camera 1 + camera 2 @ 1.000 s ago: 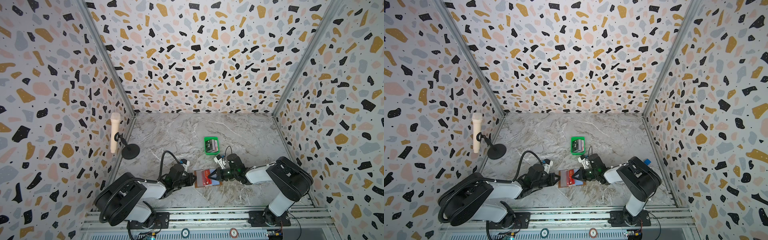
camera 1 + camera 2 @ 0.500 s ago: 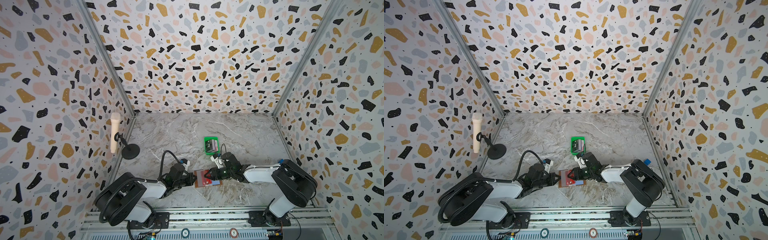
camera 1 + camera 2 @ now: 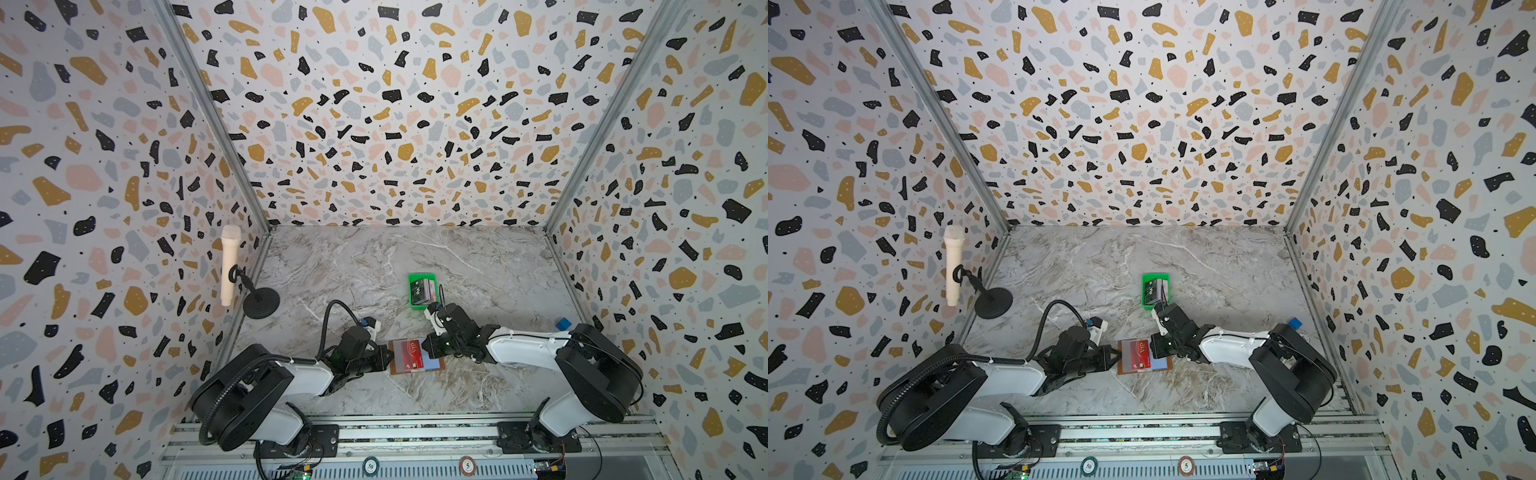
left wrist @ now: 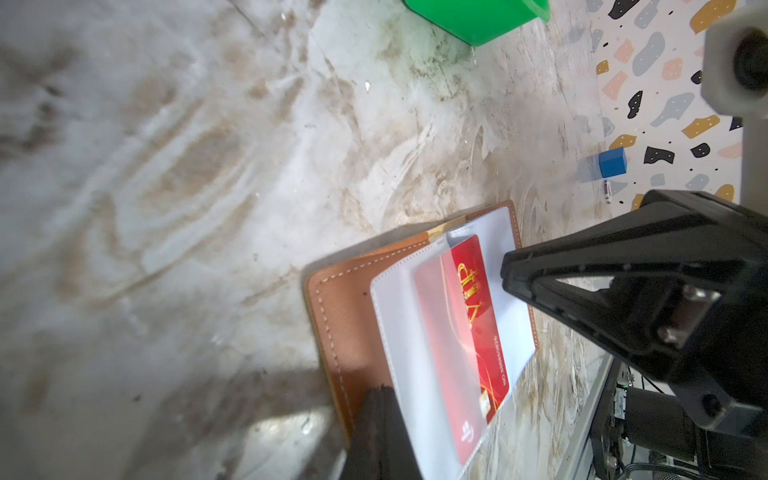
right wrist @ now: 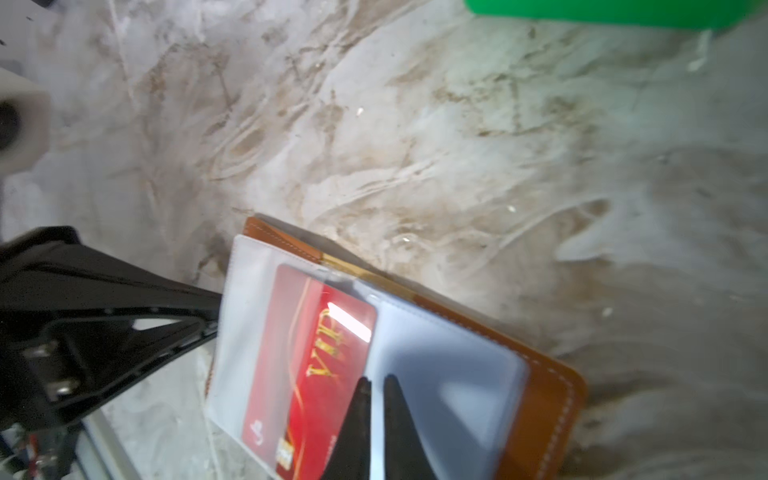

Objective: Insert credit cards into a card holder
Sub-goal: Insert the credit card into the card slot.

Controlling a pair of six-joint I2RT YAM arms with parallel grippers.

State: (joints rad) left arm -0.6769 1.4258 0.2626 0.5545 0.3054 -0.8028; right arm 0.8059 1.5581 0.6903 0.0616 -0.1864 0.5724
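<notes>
The tan card holder (image 3: pixel 436 365) (image 3: pixel 1165 365) lies open near the table's front middle, clear sleeves up. A red VIP card (image 5: pixel 316 353) (image 4: pixel 461 332) sits partly inside a sleeve, its right part still exposed. My left gripper (image 3: pixel 390 358) (image 4: pixel 384 395) is shut on the card holder's left edge. From the right, my right gripper (image 3: pixel 424 350) (image 5: pixel 376 382) reaches over the holder, nearly shut, its tips at the red card's exposed edge; nothing shows pinched between them. More credit cards (image 3: pixel 423 291) (image 3: pixel 1156 291) stand in the green tray.
The green tray (image 3: pixel 419 276) sits just behind the right gripper. A white microphone (image 3: pixel 230 266) on a black stand (image 3: pixel 261 302) is at the left wall. A blue cube (image 3: pixel 563 323) lies by the right wall. Terrazzo walls close in three sides.
My right gripper moved left over the holder, opened briefly and is closing again at the red card's edge. The left gripper kept its hold and place.
</notes>
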